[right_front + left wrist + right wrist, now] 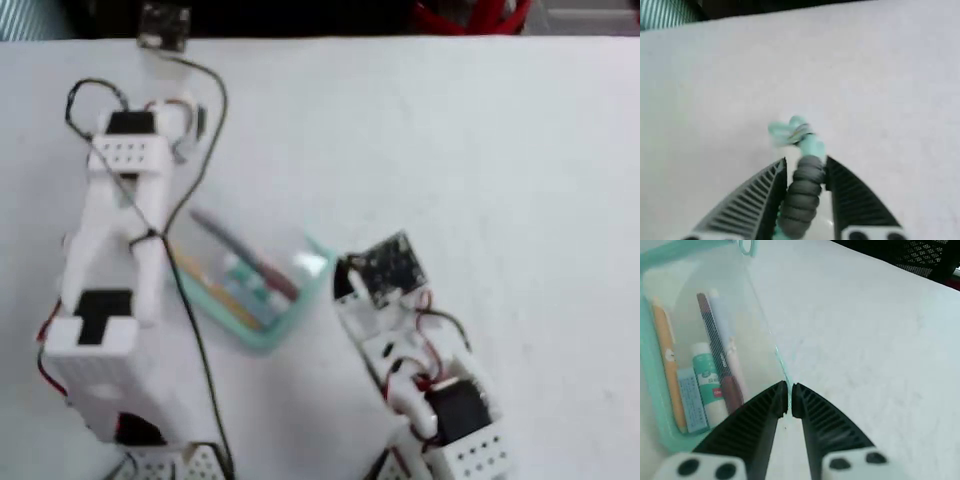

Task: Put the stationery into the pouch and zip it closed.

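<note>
White counter (480, 150) carries the clear, teal-trimmed pouch (258, 335), which lies between my two arms. My right jaws are clenched on the pouch's thin clear edge, with the pouch body just beside them. Inside it, near those jaws, I see an orange pencil (667, 365), a dark pen (715, 350), a white-and-teal stick (707, 385) and a small blue block (690, 400), laid side by side. My left jaws grasp a grey ribbed piece (802, 195), and a teal loop (795, 129) sits just beyond their tips.
</note>
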You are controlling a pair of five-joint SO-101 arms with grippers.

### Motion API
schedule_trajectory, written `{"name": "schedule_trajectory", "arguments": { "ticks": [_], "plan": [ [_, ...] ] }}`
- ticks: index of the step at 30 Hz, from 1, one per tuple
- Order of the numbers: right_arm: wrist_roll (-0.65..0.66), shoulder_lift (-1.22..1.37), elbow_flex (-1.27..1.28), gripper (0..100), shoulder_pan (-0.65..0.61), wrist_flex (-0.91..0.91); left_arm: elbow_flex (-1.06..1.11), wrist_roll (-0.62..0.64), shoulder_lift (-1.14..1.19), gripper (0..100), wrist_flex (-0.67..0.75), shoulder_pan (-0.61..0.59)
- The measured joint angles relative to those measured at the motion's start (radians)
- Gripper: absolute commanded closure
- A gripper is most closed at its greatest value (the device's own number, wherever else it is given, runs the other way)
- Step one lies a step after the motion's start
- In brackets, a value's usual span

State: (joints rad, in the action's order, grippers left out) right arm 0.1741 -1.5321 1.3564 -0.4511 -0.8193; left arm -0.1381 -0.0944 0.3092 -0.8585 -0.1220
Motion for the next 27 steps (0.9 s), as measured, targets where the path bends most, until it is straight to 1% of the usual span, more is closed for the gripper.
{"name": "schedule_trajectory", "arguments": {
  "ticks": [2, 4, 7, 9, 11, 15, 16, 17, 21, 24, 27],
  "plan": [
    [0.0, 0.0, 0.0, 98.0, 0.0, 0.0, 0.0, 0.038, 0.021, 74, -0.015, -0.017],
    [0.0, 0.0, 0.0, 98.0, 0.002, 0.0, 0.0, 0.037, 0.023, 74, -0.023, -0.043],
    [0.0, 0.0, 0.0, 98.0, 0.0, 0.0, 0.0, -0.023, 0.021, 73, -0.043, -0.078],
    [0.0, 0.0, 0.0, 98.0, 0.0, 0.0, 0.0, -0.095, -0.003, 75, -0.1, -0.094],
    [0.0, 0.0, 0.0, 98.0, 0.0, 0.0, 0.0, -0.184, -0.058, 80, -0.146, -0.112],
    [0.0, 0.0, 0.0, 98.0, 0.0, 0.0, 0.006, -0.339, -0.129, 96, -0.157, -0.209],
    [0.0, 0.0, 0.0, 98.0, 0.0, 0.0, 0.006, -0.367, -0.129, 99, -0.147, -0.239],
    [0.0, 0.0, 0.0, 98.0, 0.0, 0.0, 0.006, -0.391, -0.126, 97, -0.14, -0.265],
    [0.0, 0.0, 0.0, 98.0, 0.0, 0.0, 0.003, -0.517, -0.011, 98, -0.13, -0.318],
    [0.0, 0.0, 0.0, 98.0, 0.0, 0.0, -0.058, -0.546, 0.149, 98, -0.149, -0.316],
    [0.0, 0.0, 0.0, 98.0, 0.0, 0.0, -0.187, -0.552, 0.327, 98, -0.204, -0.318]
  ]
}}
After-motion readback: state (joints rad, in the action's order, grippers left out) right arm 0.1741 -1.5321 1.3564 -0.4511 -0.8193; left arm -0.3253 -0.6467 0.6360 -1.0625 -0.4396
